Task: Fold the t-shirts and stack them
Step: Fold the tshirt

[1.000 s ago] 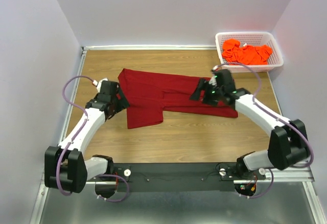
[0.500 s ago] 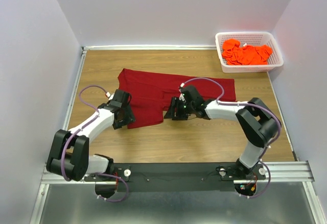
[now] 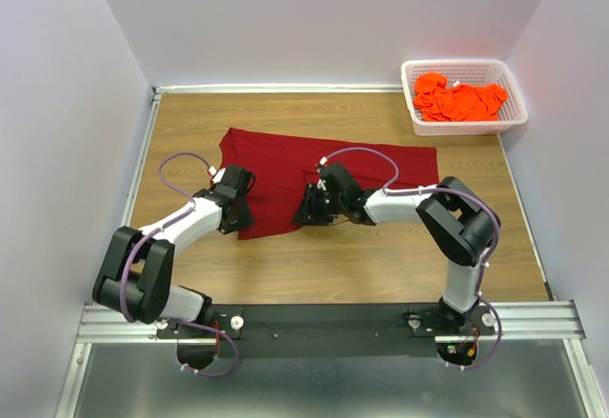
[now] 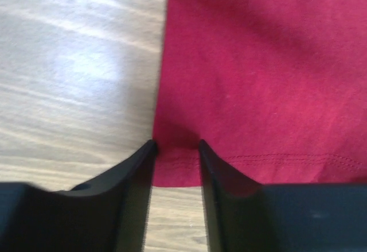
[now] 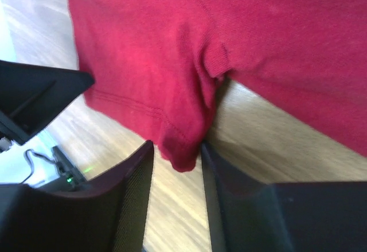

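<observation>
A large maroon t-shirt (image 3: 333, 163) lies spread on the wooden table (image 3: 381, 256), with a flap reaching toward the near edge. My left gripper (image 3: 241, 218) is low at that flap's near left corner. In the left wrist view its jaws (image 4: 176, 144) straddle the stitched hem of the t-shirt (image 4: 258, 80), still apart, with wood showing between them. My right gripper (image 3: 306, 214) is at the flap's near right corner. There the jaws (image 5: 176, 144) stand apart around a bunched cloth tip of the t-shirt (image 5: 172, 51). Orange t-shirts (image 3: 460, 100) are heaped in the basket.
A white mesh basket (image 3: 463, 64) stands at the back right corner of the table. Walls close in the table at the left, back and right. A dark part of the left arm (image 5: 34, 97) shows at the left of the right wrist view.
The right arm swept left from the shirt's right end to the flap's near right corner. The left gripper slid right to the flap's near left corner. Both pairs of jaws narrowed.
</observation>
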You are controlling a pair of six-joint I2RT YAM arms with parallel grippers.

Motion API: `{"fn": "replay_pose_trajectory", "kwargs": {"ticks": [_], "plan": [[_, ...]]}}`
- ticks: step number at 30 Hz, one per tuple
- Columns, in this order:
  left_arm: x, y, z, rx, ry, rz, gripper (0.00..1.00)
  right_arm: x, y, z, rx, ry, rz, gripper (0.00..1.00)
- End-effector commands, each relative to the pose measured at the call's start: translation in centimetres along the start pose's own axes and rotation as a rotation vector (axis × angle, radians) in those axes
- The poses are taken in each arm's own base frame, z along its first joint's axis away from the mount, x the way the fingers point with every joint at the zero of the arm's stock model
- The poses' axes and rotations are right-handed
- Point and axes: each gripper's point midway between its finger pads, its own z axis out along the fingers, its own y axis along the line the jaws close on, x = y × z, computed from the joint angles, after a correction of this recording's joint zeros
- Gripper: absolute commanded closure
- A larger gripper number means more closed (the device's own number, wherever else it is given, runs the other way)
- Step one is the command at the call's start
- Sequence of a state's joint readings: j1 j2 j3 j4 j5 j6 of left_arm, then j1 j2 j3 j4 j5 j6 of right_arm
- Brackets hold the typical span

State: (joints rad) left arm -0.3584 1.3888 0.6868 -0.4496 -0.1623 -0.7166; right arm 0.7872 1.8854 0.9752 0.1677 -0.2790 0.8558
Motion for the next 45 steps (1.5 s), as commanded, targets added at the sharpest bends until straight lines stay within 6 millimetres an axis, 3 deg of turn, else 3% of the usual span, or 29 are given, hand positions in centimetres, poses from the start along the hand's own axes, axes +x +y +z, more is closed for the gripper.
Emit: {"fn": "replay_pose_trajectory", "kwargs": {"ticks": [1,7,11,14,17,18,20,21,23,24,30,40,45], "plan": [[3.4,0.9,1.5,-0.038,0.106,0.025,0.63,0.5,-1.7,0.7,0.071,-0.014,0.016,0.59],[2.8,0.6,1.0,-0.035,0.077,0.032,1.0,0.1,-1.2,0.5,0.062,-0.019,0.009,0.84],[1.5,0.4,0.2,-0.039,0.04,0.041,1.0,-0.9,0.2,0.2,0.041,-0.031,-0.008,0.97],[-2.2,-0.3,-1.0,-0.066,-0.057,0.048,1.0,-2.0,1.2,0.0,0.035,-0.044,-0.025,0.99],[-4.7,-1.0,-1.7,-0.079,-0.109,0.06,1.0,-3.3,2.6,0.0,0.021,-0.062,-0.036,0.99],[-6.5,-1.8,-2.3,-0.075,-0.147,0.056,1.0,-3.6,2.7,0.1,0.022,-0.058,-0.036,0.99],[-7.8,-2.3,-2.0,-0.084,-0.152,0.066,1.0,-5.0,3.7,0.1,0.003,-0.076,-0.037,0.99],[-9.5,-3.3,-2.5,-0.067,-0.181,0.066,1.0,-5.6,3.7,0.0,0.0,-0.083,-0.028,0.99],[-10.9,-4.1,-1.9,-0.067,-0.188,0.07,1.0,-6.9,3.6,-0.1,0.002,-0.099,-0.015,0.99],[-12.6,-5.1,-2.3,-0.046,-0.224,0.069,1.0,-8.3,3.5,-0.4,-0.002,-0.124,-0.005,0.99],[-17.9,-9.0,-1.7,0.005,-0.304,0.086,1.0,-11.9,1.0,-0.2,0.018,-0.156,0.023,0.99],[-21.7,-11.2,0.1,0.019,-0.401,0.101,1.0,-15.2,-1.4,0.2,0.038,-0.193,0.034,0.99],[-22.2,-11.3,1.4,0.003,-0.399,0.081,1.0,-16.8,-2.0,0.2,0.038,-0.215,0.037,0.99]]}}
